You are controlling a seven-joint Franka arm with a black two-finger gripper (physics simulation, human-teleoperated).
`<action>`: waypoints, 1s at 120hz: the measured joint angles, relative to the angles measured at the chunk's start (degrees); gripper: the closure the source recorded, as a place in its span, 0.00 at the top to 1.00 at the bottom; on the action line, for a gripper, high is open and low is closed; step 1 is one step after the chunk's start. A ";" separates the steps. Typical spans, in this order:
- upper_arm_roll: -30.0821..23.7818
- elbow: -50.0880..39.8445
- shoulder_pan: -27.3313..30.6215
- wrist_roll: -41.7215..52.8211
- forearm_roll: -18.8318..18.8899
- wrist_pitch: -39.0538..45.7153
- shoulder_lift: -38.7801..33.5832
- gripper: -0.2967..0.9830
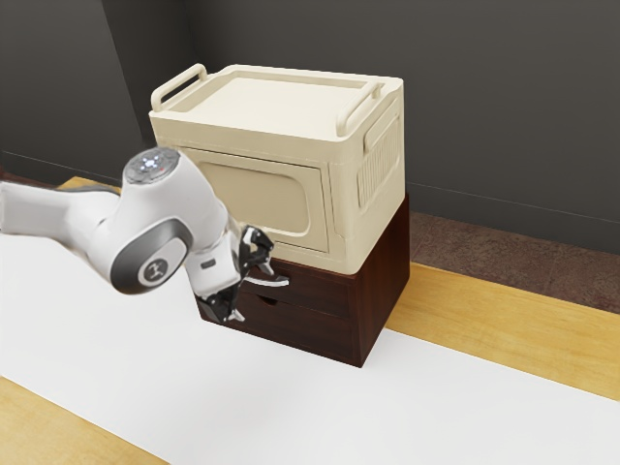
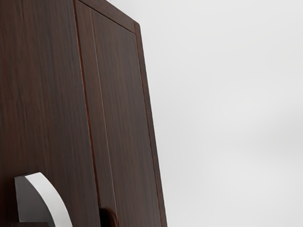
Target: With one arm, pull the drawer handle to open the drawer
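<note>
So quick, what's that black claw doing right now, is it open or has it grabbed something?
Gripper: open, its two fingers spread wide apart near the drawer's pale handle, holding nothing.

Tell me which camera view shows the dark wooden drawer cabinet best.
The exterior view: there the cabinet shows its front and one side, though the gripper covers part of the front. The wrist view gives a close stretch of the front, with part of the handle, and the cabinet runs off the view's edges.
</note>
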 joint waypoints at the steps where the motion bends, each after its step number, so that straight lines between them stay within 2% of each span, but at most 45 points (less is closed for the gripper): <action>1: 0.00 -0.01 0.01 0.10 0.00 0.07 0.04 0.77; 120: 0.52 -1.73 1.93 1.97 -1.09 5.50 2.42 0.77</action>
